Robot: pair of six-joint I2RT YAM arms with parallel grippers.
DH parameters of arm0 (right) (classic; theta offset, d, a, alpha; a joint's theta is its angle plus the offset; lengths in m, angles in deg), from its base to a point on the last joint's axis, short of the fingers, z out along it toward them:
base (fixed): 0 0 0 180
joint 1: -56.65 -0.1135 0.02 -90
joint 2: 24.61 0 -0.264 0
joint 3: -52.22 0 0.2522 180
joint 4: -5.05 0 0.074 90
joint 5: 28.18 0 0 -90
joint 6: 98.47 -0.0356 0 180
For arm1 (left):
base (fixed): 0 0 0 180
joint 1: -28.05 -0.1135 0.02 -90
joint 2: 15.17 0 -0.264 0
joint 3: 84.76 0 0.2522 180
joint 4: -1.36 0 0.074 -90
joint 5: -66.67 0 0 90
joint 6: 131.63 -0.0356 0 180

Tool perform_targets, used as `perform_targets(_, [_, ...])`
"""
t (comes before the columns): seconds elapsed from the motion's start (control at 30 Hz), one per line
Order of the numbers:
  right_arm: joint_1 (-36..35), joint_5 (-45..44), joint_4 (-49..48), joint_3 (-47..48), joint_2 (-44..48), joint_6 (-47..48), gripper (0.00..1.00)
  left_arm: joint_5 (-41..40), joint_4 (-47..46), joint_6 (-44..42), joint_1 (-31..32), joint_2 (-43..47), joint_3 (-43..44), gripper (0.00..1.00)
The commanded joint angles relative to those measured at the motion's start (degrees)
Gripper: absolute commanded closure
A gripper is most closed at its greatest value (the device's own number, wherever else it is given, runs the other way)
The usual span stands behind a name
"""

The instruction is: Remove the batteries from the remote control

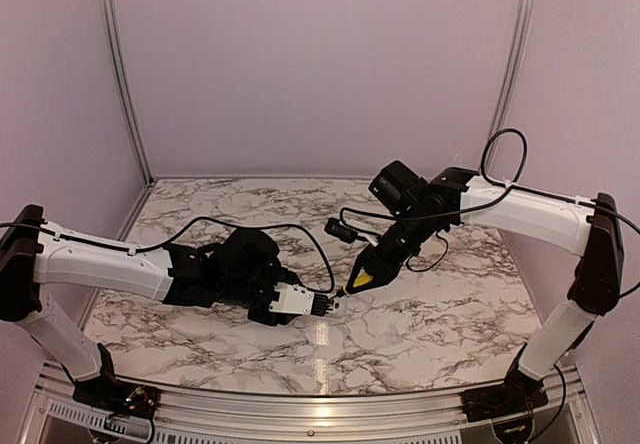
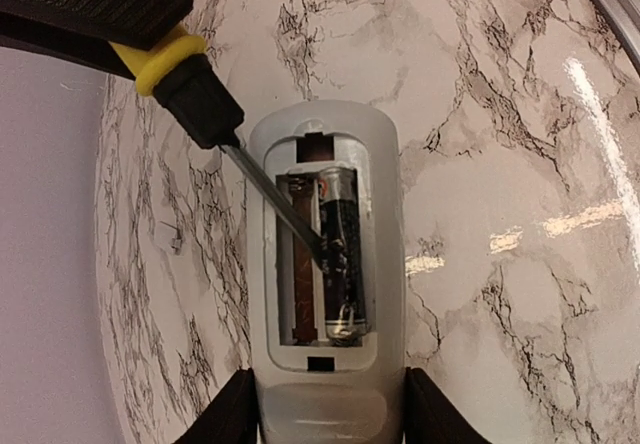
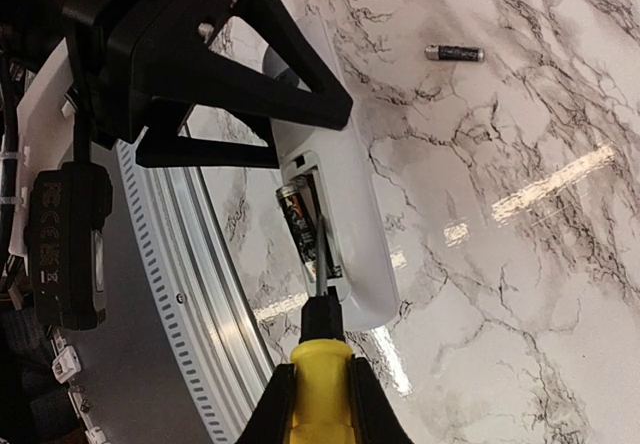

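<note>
My left gripper (image 2: 328, 416) is shut on the white remote control (image 2: 325, 124), holding its near end with the open battery bay facing up. One dark battery (image 2: 342, 254) lies in the right slot; the left slot (image 2: 300, 264) is empty. My right gripper (image 3: 320, 406) is shut on the yellow-handled screwdriver (image 3: 320, 369). Its metal tip (image 2: 285, 214) reaches into the bay against the battery's left side. The second battery (image 3: 453, 53) lies loose on the marble. In the top view the left gripper (image 1: 322, 304) and the screwdriver (image 1: 360, 282) meet at the table's middle.
The marble table (image 1: 420, 324) is bounded by an aluminium front rail (image 3: 200, 294) close to the remote. Purple walls (image 1: 320, 64) close the back and sides. A black cable (image 1: 300, 234) loops over the left arm.
</note>
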Motion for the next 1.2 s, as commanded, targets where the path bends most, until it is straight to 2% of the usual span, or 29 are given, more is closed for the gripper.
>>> perform_targets(0.0, [-1.04,-0.02,2.77,1.30,-1.18,-0.24,1.00,-2.35,-5.47,-0.15,-0.29,2.35,0.02,1.00])
perform_targets(0.47, [-1.04,-4.90,3.18,2.41,-0.37,-0.26,1.00,0.28,-3.76,2.64,-0.28,2.07,0.91,1.00])
perform_targets(0.9, [-1.04,-2.18,2.49,0.88,0.11,-0.07,1.00,0.71,-4.67,1.19,-0.36,2.09,0.42,1.00])
perform_targets(1.17, [-1.04,-8.31,3.19,2.16,-0.57,-0.50,1.00,2.75,-3.27,3.14,-0.45,1.58,1.57,1.00])
